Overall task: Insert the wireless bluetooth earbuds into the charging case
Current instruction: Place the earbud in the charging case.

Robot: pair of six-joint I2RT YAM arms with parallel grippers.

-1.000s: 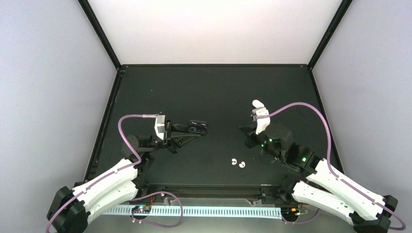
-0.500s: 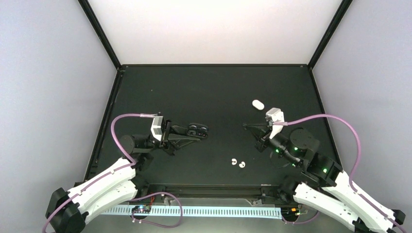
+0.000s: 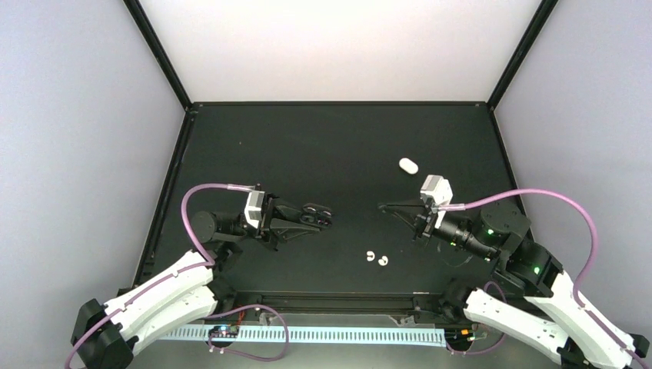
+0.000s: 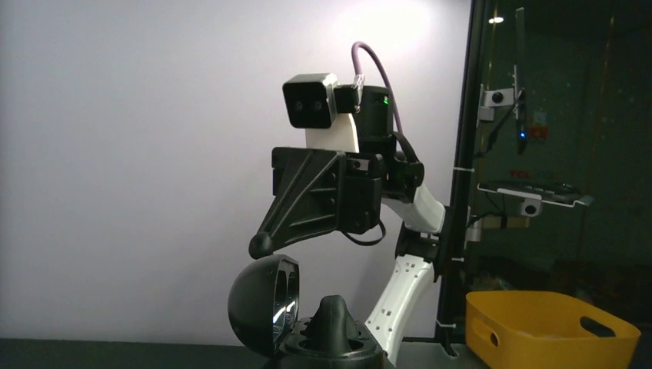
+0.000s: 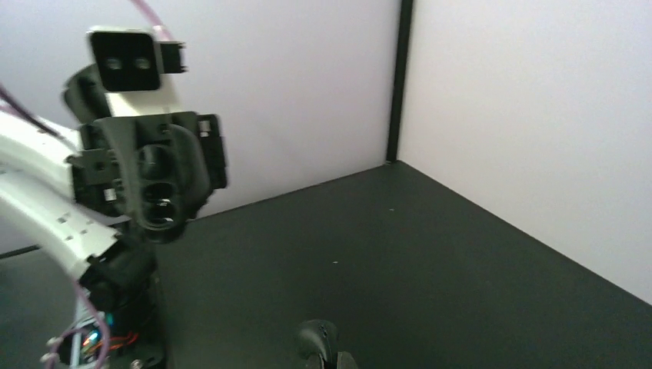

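Holding the open black charging case (image 3: pixel 317 214) between its fingers, the left end effector (image 3: pixel 307 219) points right, left of centre. The right end effector (image 3: pixel 384 206) is clenched on nothing and points left toward it. Two white earbuds (image 3: pixel 377 258) lie close together on the surface (image 3: pixel 338 146), nearer than both. A white oval object (image 3: pixel 407 165) lies farther back, right.

Pale walls (image 3: pixel 338 46), black corner posts (image 3: pixel 158 54), matte black tabletop (image 3: pixel 338 146), yellow bin (image 4: pixel 550 327) beyond.
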